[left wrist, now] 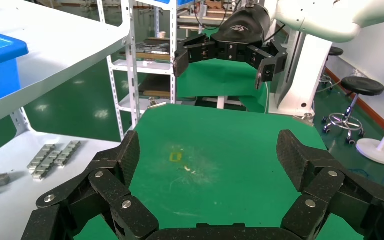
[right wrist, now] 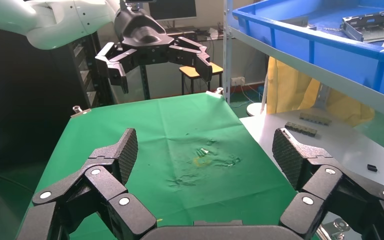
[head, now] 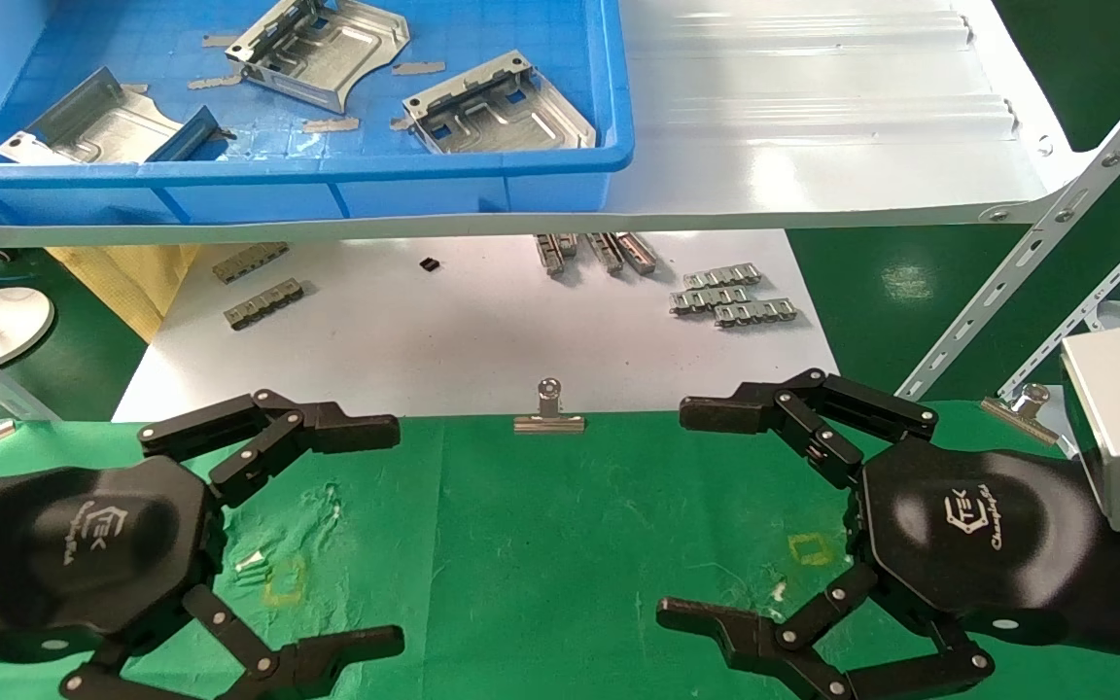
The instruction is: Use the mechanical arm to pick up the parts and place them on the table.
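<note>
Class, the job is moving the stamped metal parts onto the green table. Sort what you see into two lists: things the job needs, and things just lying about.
Needed:
- three parts in the blue tray
- green table
- left gripper and right gripper, both open above the table

Lying about:
- linked strips
- binder clip
- white lower shelf

Three silvery stamped parts [head: 322, 44] lie in the blue tray [head: 482, 175] — apart; green table [head: 541, 544] bare of them.

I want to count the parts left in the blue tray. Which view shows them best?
The head view: it looks down into the tray, showing three parts. The right wrist view shows parts only partly over the tray's rim; the left wrist view shows just a tray corner, no parts.
</note>
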`<action>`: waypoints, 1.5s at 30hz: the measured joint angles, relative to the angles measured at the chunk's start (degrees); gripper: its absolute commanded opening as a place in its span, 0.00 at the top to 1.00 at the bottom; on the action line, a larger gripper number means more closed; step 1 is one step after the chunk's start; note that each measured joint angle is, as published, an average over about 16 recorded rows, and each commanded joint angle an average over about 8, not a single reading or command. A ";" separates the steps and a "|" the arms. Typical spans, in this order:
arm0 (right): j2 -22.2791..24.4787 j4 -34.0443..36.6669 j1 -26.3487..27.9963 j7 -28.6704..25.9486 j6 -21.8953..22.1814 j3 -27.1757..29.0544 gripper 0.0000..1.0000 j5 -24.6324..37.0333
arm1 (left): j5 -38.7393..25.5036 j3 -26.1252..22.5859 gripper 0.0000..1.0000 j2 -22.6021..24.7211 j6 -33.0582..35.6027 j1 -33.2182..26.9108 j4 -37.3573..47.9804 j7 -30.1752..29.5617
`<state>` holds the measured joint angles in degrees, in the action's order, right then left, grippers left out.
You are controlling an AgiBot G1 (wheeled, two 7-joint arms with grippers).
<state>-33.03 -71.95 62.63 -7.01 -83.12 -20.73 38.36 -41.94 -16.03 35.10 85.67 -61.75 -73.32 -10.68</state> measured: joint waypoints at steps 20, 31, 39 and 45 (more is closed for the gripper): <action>0.00 0.00 0.00 0.00 0.00 0.00 1.00 0.00 | 0.00 0.00 0.00 0.00 0.00 0.00 0.00 0.00; 0.00 0.00 0.00 0.00 0.00 0.00 1.00 0.00 | 0.00 0.00 0.00 0.00 0.00 0.00 0.00 0.00; 0.00 0.00 0.00 0.00 0.00 0.00 1.00 0.00 | 0.00 0.00 0.00 0.00 0.00 0.00 0.00 0.00; 0.00 0.00 0.00 0.00 0.00 0.00 1.00 0.00 | 0.00 0.00 0.00 0.00 0.00 0.00 0.00 0.00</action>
<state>-33.03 -71.95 62.63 -7.01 -83.12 -20.73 38.36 -41.94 -16.03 35.10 85.67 -61.75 -73.32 -10.68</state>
